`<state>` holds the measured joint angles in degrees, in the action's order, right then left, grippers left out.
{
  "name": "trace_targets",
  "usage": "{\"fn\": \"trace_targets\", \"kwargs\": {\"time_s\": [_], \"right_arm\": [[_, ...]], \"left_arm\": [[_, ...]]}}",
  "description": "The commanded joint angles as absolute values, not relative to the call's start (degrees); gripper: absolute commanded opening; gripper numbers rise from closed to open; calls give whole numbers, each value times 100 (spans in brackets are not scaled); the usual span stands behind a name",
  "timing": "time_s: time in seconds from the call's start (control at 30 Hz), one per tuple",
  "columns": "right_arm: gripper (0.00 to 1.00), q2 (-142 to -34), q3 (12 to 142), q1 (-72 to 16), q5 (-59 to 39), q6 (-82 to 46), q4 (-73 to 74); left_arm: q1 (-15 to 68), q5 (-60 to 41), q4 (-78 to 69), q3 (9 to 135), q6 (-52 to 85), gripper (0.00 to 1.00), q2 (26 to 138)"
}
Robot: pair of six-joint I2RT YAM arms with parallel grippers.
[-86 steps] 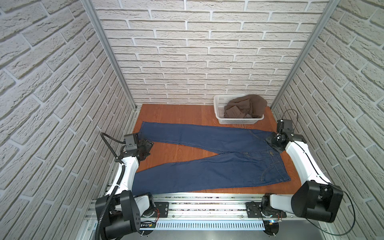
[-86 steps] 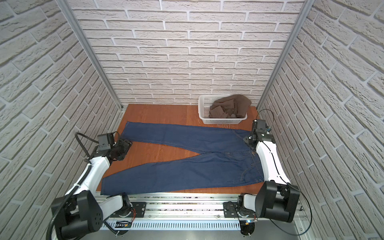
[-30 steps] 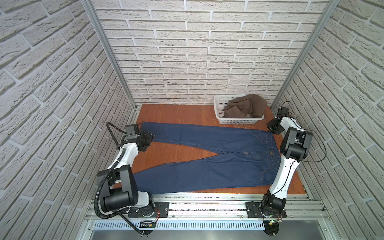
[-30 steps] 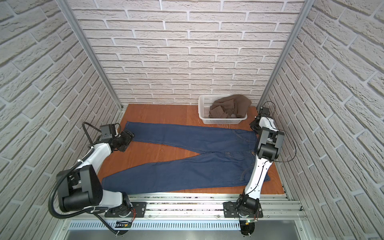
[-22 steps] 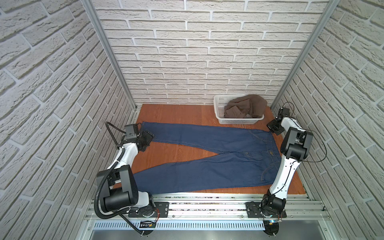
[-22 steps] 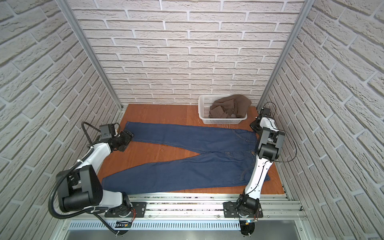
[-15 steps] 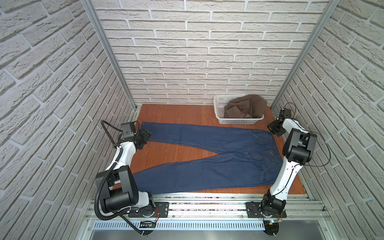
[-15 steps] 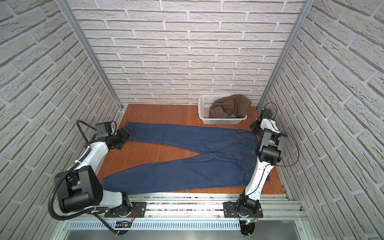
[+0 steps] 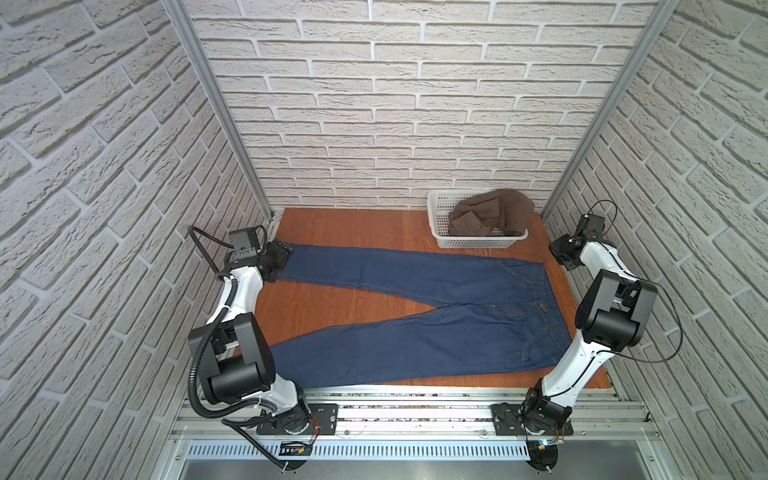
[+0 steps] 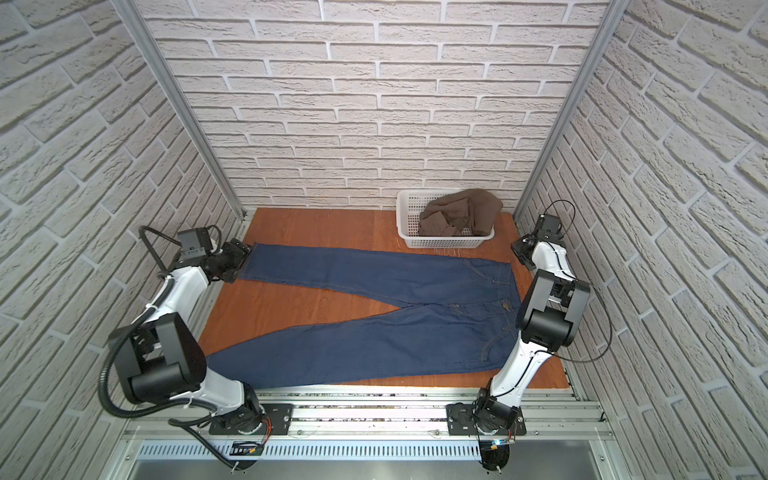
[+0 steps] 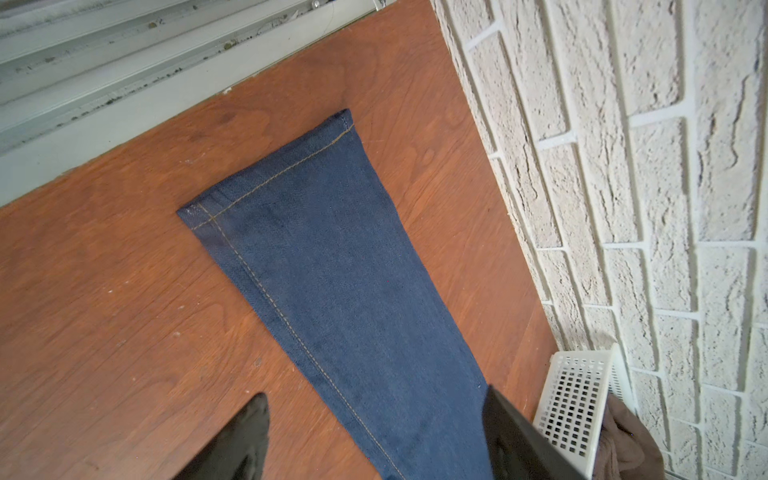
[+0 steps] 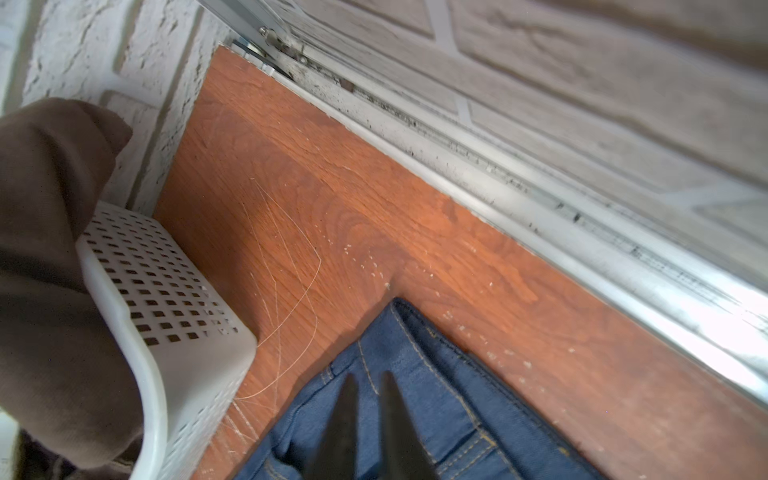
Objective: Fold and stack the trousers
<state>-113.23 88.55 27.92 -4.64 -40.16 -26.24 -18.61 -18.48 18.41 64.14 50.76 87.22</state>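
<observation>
Trousers lie flat across mid-frame on the bench, legs splayed. Left claw gapes over the upper leg's end at left. Right claw sits nearly pinched over the waistband corner at right, and I cannot tell whether it grips. A shallow pinch could slip and skew the fold.

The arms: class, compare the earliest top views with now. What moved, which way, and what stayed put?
Both arms swung toward the back wall. The left gripper went to the far leg's hem, open, and the right gripper went along the waistband to its far corner. Nothing was picked up. The trousers and basket stayed put.
</observation>
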Motion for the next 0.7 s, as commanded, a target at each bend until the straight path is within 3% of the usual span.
{"fn": "trace_targets", "kwargs": {"time_s": [0.0, 0.23, 0.67], "right_arm": [[28, -11806, 9161, 2820, -669, -3981, -2760], [36, -12507, 9694, 2878, -978, -3812, -3000], [38, -13227, 10384, 2876, -1078, -3693, -3264]], "left_arm": [[-1891, -1879, 1947, 6515, 5093, 81, 8645], [-1896, -1793, 2011, 6435, 5013, 85, 8550], [-1898, -1758, 1824, 6268, 4947, 91, 8458]]}}
